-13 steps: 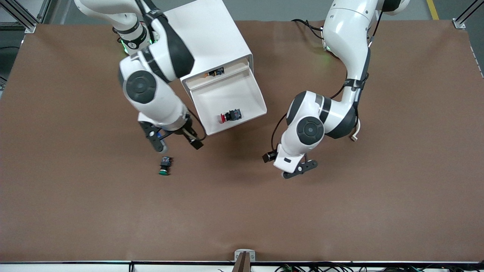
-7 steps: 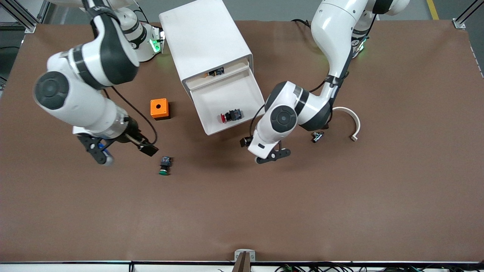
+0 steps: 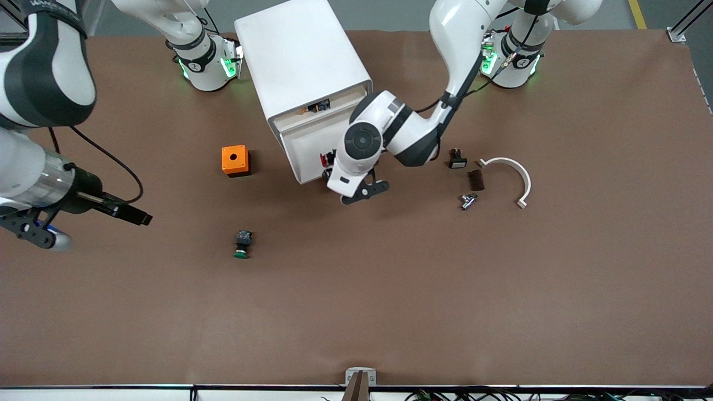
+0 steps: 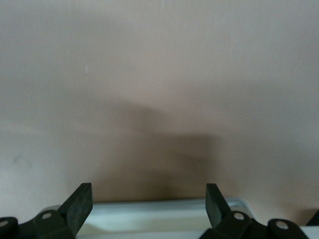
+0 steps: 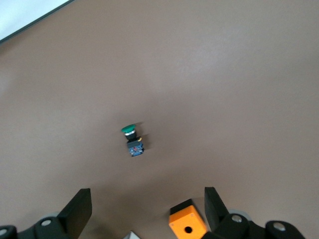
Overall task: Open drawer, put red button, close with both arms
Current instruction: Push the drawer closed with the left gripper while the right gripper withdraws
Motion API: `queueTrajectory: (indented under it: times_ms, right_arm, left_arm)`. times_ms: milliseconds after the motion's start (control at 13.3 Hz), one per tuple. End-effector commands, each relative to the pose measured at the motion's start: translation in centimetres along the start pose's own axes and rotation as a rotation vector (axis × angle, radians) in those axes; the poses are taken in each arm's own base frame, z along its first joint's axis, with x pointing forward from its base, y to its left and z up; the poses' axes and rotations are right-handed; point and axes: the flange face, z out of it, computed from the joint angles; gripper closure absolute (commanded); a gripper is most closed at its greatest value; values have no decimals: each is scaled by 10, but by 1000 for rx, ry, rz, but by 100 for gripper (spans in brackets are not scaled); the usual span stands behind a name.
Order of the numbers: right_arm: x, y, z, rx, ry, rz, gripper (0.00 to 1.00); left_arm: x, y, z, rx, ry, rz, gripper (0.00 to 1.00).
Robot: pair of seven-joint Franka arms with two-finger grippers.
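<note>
Drawer (image 3: 305, 149) pulled partway out of white rounded cabinet (image 3: 301, 58), red button (image 3: 325, 160) lying inside near its front lip, mostly hidden under left arm's wrist. Left gripper (image 3: 365, 191) over drawer's front edge (image 4: 164, 216), fingers spread apart, nothing between them. Right gripper (image 3: 33, 234) up over right arm's end of table, fingers apart and empty, still moving away. Orange box (image 3: 235, 160) with round hole beside drawer; green button (image 3: 242, 245) nearer camera. Toward left arm's end: small black switch (image 3: 457, 159), dark block (image 3: 475, 180), metal fitting (image 3: 467, 200), curved white plastic arc (image 3: 515, 172). Matte brown table (image 3: 390, 289).
</note>
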Motion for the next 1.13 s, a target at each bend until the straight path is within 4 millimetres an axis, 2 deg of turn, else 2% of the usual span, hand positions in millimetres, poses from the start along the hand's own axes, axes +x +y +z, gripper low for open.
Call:
queueTrajectory:
  times_ms: [0, 151, 301, 452, 527, 677, 828, 1054]
  right_arm:
    - [-5, 17, -20, -13, 10, -91, 0]
    - [-13, 26, -40, -69, 42, -149, 0]
    - [-21, 40, -59, -92, 48, -206, 0]
    - [-29, 57, -79, -89, 53, -200, 0]
    - [-36, 59, -90, -87, 67, -199, 0]
    - [-47, 65, -109, -111, 92, -191, 0]
    - [-55, 71, -121, -119, 113, -190, 0]
    - [-66, 79, -132, -116, 122, -189, 0]
  left_arm:
    - [-43, 5, 11, 58, -9, -19, 0]
    - [-71, 12, 20, 72, -8, -34, 0]
    - [-91, 16, 29, 83, -10, -19, 0]
    - [-105, 17, 35, 89, -32, -6, 0]
    - [-113, 17, 40, 97, -41, 3, 0]
    - [-112, 17, 36, 91, -40, 2, 0]
    - [-96, 15, 24, 78, -20, -12, 0]
    - [9, -23, -56, 22, 47, -164, 0]
